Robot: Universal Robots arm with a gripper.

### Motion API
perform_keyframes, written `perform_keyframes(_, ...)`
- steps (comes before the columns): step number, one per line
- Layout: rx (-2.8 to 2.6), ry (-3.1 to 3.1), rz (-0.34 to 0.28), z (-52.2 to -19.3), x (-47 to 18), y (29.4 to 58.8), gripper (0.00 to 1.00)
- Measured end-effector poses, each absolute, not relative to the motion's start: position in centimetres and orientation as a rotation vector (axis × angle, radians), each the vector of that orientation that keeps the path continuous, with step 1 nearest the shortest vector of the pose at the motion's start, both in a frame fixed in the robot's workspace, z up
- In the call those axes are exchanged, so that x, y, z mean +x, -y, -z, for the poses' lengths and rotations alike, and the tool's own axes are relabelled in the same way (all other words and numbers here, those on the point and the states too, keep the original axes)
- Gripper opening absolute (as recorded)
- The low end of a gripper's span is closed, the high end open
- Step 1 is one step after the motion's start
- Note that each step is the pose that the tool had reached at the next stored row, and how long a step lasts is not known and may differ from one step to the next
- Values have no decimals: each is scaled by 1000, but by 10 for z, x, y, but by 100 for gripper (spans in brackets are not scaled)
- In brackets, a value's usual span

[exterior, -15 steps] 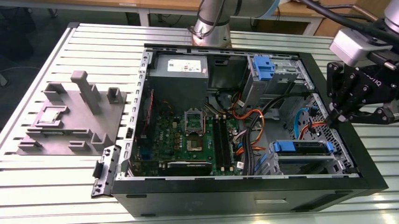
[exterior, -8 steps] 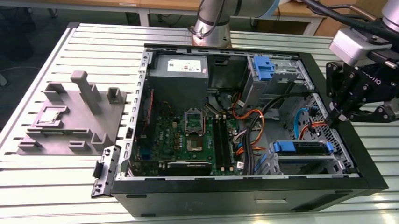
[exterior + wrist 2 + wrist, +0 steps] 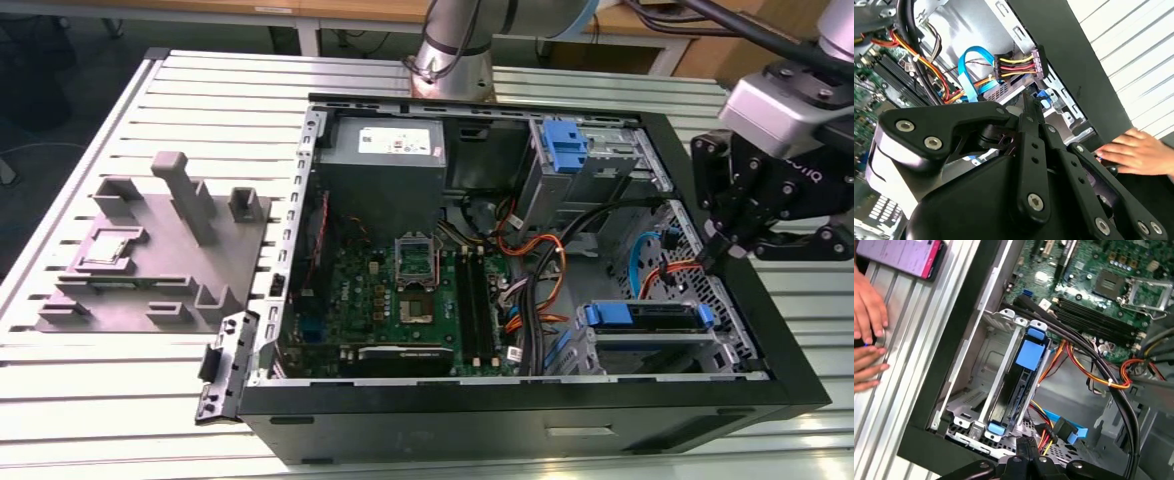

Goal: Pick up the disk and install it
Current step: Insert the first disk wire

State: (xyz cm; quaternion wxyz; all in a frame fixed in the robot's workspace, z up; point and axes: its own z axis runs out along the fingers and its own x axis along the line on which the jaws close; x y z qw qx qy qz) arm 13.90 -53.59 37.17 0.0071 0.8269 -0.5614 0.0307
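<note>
The disk (image 3: 647, 316), with its blue carrier frame, sits in the metal drive cage at the near corner of the open computer case (image 3: 787, 330), on the exterior view's right. In the first wrist view the disk (image 3: 1030, 356) stands edge-on between the cage rails, blue tabs at both ends. My gripper (image 3: 717, 250) hangs above the case's wall on the exterior view's right, a little beyond the cage and apart from the disk. In the second wrist view its fingertips (image 3: 1026, 99) meet with nothing between them. The gripper (image 3: 1026, 444) is shut.
Orange, yellow and blue cables (image 3: 541, 270) run beside the cage. A narrow blue bracket (image 3: 566, 150) stands in the far bay. A grey fixture block (image 3: 160, 250) lies on the slatted table. A person's hands (image 3: 866, 310) rest on the table outside the case, near a phone (image 3: 909, 255).
</note>
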Motion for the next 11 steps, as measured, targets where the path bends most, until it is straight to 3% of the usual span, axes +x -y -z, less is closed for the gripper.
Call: perform_keyframes(11,2632,1688,-97,-371,140,536,10)
